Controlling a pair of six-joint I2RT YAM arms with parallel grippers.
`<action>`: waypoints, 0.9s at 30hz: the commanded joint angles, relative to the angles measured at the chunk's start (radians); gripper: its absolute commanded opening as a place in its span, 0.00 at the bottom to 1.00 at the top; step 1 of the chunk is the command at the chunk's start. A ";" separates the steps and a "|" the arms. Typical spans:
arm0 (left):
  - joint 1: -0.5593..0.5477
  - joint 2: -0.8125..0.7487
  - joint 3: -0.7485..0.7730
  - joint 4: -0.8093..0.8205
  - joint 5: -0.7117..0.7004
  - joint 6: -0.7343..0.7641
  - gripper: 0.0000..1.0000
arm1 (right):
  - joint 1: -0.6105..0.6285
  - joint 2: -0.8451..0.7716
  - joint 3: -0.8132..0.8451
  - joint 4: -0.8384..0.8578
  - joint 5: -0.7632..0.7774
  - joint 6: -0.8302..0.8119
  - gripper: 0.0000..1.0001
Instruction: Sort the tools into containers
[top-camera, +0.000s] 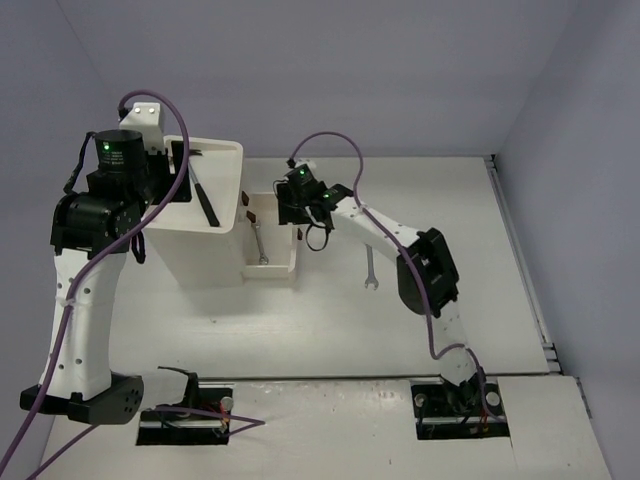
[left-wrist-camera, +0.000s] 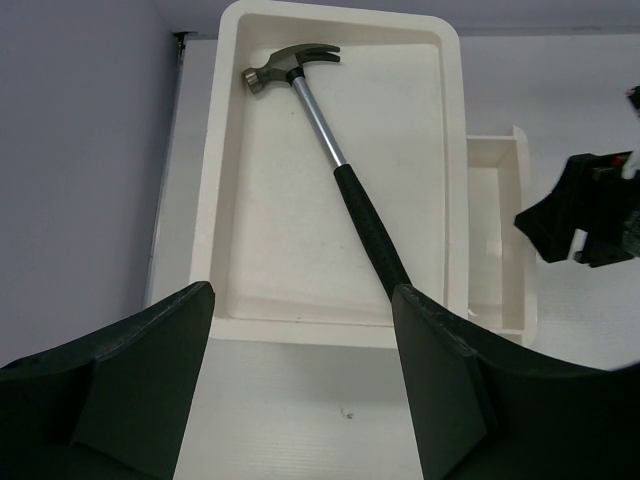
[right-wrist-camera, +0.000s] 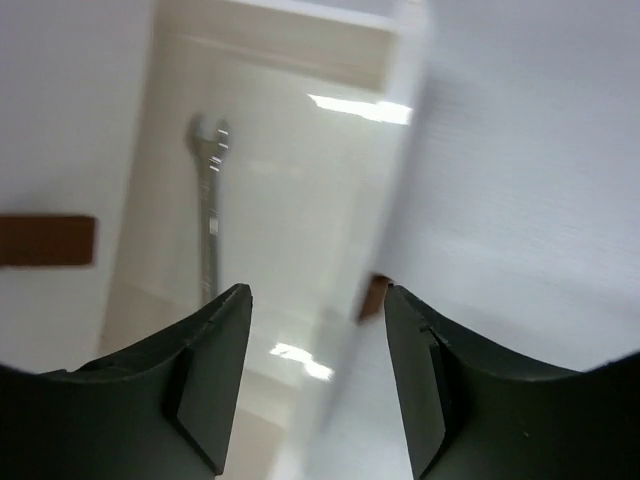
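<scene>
The black-handled hammer lies diagonally in the top tray of the white cabinet; it also shows in the top view. My left gripper is open and empty, held above the tray's near edge by the hammer's handle end. One drawer is pulled out with a silver wrench lying in it. My right gripper is open, its jaws on either side of the drawer's front wall by the dark-red handle. A second wrench lies on the table.
Another dark-red drawer handle shows at the left of the right wrist view. The right arm reaches across the table's middle toward the cabinet. Walls close in behind and on both sides. No pliers or screwdrivers are in view.
</scene>
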 joint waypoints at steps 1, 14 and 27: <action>-0.011 0.002 0.029 0.036 0.016 -0.009 0.68 | -0.128 -0.264 -0.251 0.009 0.139 -0.093 0.58; -0.033 0.033 0.047 0.033 0.018 -0.002 0.68 | -0.258 -0.338 -0.567 -0.059 0.069 -0.114 0.50; -0.036 0.031 0.036 0.034 0.007 -0.002 0.68 | -0.277 -0.238 -0.547 -0.063 0.018 -0.117 0.35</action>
